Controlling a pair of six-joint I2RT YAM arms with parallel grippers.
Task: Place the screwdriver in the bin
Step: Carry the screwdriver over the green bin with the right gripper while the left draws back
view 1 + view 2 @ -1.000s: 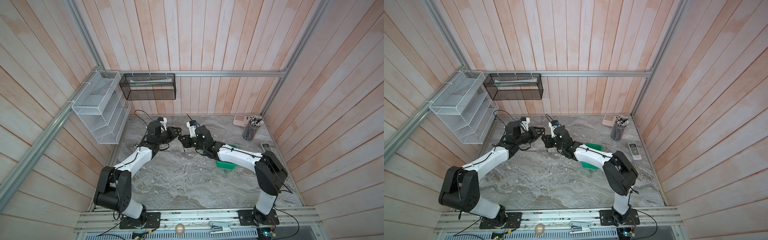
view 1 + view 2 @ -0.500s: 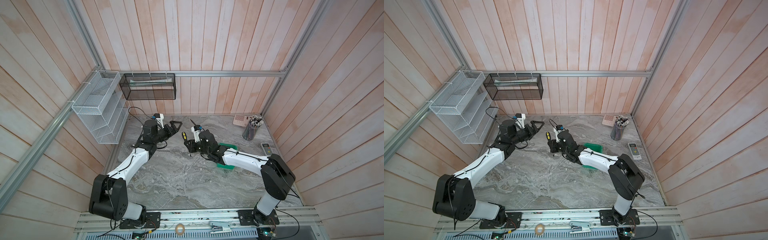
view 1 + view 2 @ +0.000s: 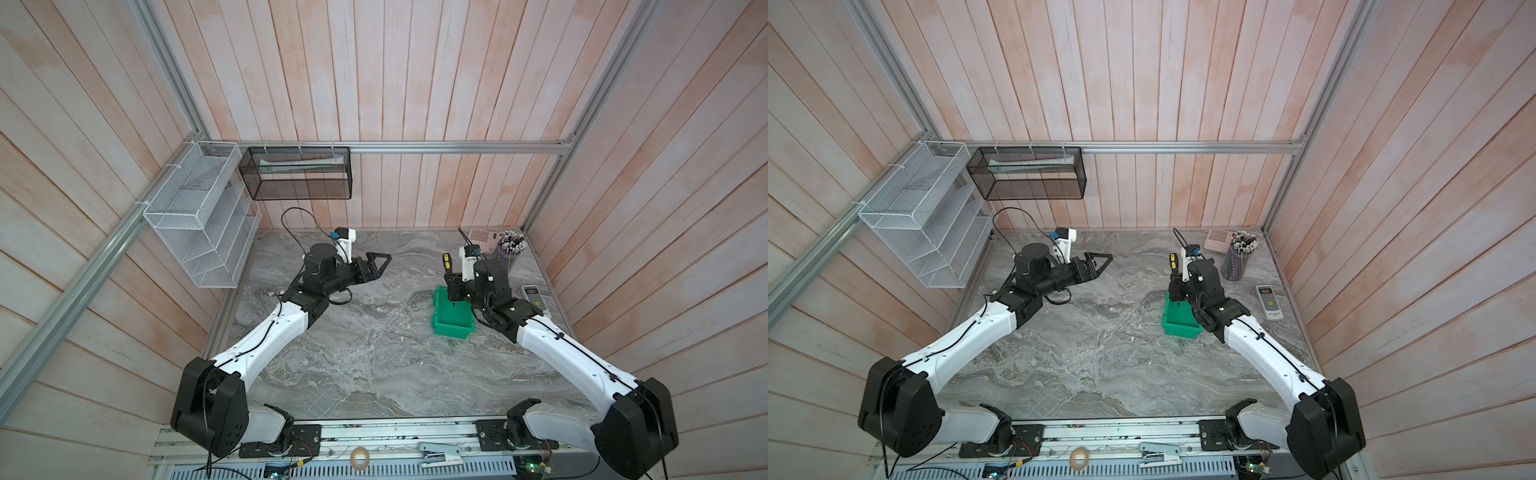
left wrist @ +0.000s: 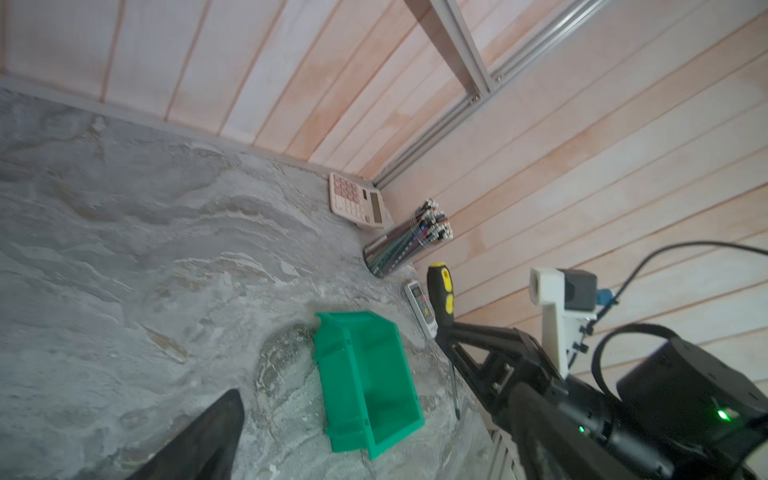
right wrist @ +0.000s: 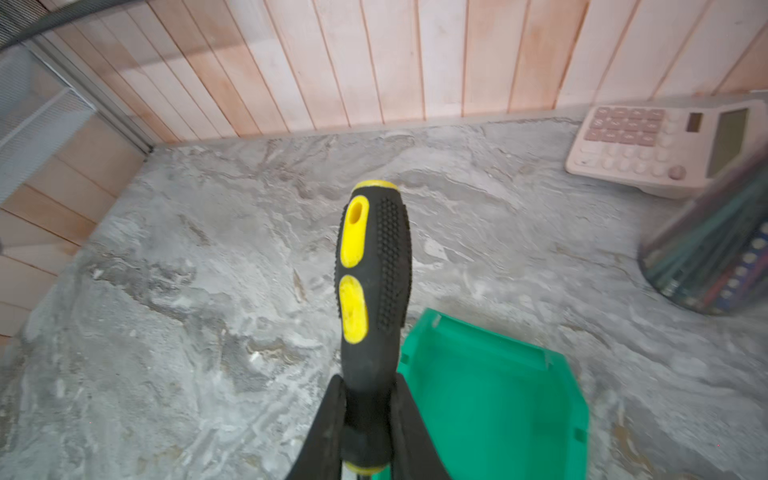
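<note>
Your left arm (image 3: 291,328) and right arm (image 3: 569,357) wear white shells between black joints, with thin black cables (image 3: 559,334) along them. The left claw (image 3: 382,265) is black, its camera mount (image 3: 347,243) white.

A grey, marble-patterned table (image 3: 374,353) fills the floor of the wood-panelled booth. Taking the far wall as twelve o'clock from the table's middle, a green bin (image 3: 451,330) sits flat on the stone at about three o'clock, its open top facing up. Past it at three, close to the table's edge, lies a white remote control (image 3: 535,297), apart from the bin. In the two o'clock corner a pink calculator (image 3: 481,236) lies just beside an upright clear pencil cup (image 3: 510,253) crammed with pencils.
</note>
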